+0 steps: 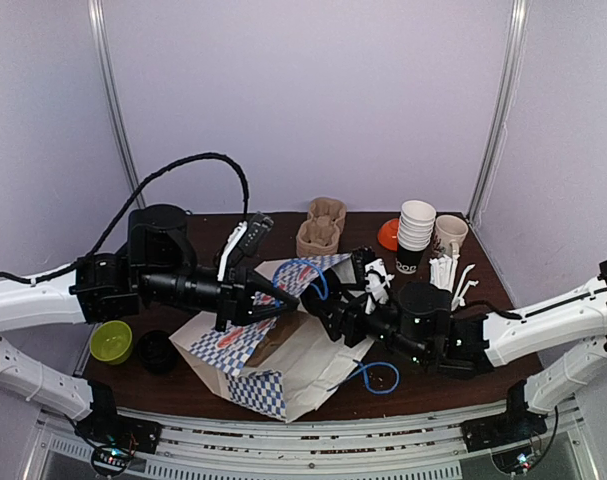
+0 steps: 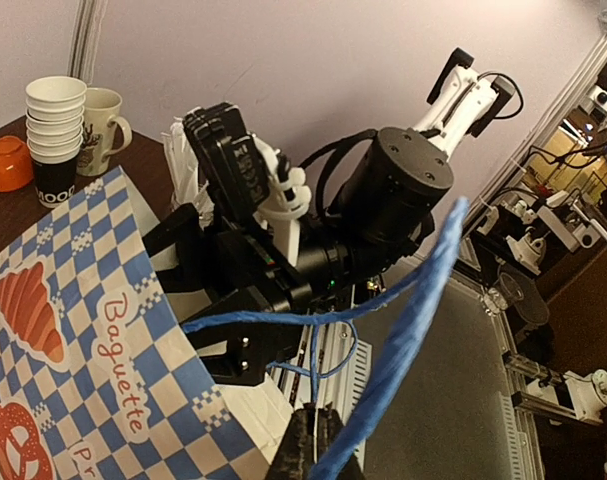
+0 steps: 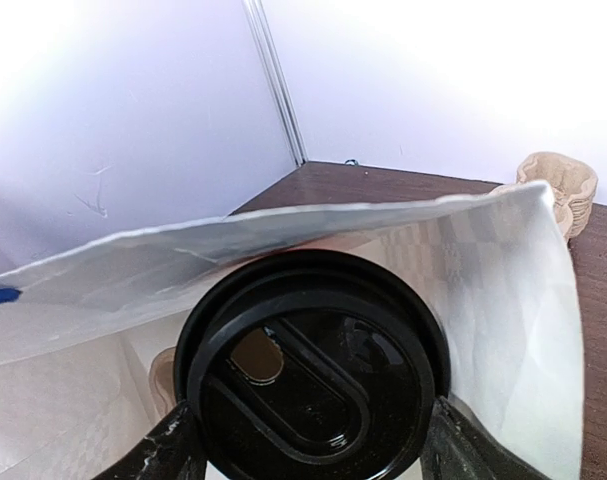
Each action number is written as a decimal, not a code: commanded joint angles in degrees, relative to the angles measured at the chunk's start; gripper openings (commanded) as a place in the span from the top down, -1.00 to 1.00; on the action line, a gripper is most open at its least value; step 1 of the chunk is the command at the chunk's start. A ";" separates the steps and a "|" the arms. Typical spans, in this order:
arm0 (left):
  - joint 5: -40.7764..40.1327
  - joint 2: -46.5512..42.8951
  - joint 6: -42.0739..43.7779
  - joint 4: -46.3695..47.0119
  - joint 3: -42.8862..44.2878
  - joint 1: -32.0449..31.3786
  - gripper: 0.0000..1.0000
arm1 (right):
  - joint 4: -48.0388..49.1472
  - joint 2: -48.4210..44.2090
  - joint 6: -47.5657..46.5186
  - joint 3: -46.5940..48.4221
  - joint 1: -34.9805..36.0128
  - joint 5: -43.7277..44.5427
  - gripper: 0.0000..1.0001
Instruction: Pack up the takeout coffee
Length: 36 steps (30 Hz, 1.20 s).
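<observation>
As viewed from above, the left gripper [image 1: 281,300] is closed on the checked bag's [image 1: 238,350] blue handle [image 1: 305,266]. Left wrist: same pinch shown. Right wrist: the cup [image 3: 308,380] is clamped by the right gripper [image 3: 313,450] inside the bag's mouth.

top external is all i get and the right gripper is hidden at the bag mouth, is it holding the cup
Observer: Yes, the right gripper is clamped around the cup, at its black lid.
Operator: inside the bag yet
Observer: At its mouth; the bag arches its white paper over the lid.
Operator: and the left
Observer: The left gripper is shut on the bag's blue handle.
</observation>
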 commanded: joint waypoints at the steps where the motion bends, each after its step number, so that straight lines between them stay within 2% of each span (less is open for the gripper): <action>1: 1.15 -0.54 -1.38 5.74 -1.72 -0.21 1.00 | -0.73 -3.11 -0.02 -2.40 1.11 1.41 -0.01; 10: 0.45 2.40 -2.31 7.48 1.74 -0.21 1.00 | -0.79 -1.58 -0.28 -2.70 1.29 -3.02 -0.01; 18: 0.18 3.31 -3.87 10.58 2.11 -0.21 1.00 | 6.33 2.17 -0.59 -4.02 1.29 -1.94 -0.01; 23: -0.26 4.08 -6.02 15.81 2.79 -0.21 1.00 | 7.87 2.63 -0.04 -3.90 1.39 -2.86 0.00; 28: -1.61 5.69 -8.11 20.81 3.40 -0.21 1.00 | 6.79 -0.71 -0.34 -4.61 1.51 -1.90 0.00; 36: -1.16 8.61 -10.52 28.78 3.07 -1.25 1.00 | -1.99 -7.18 -1.55 -3.38 1.57 -1.34 0.00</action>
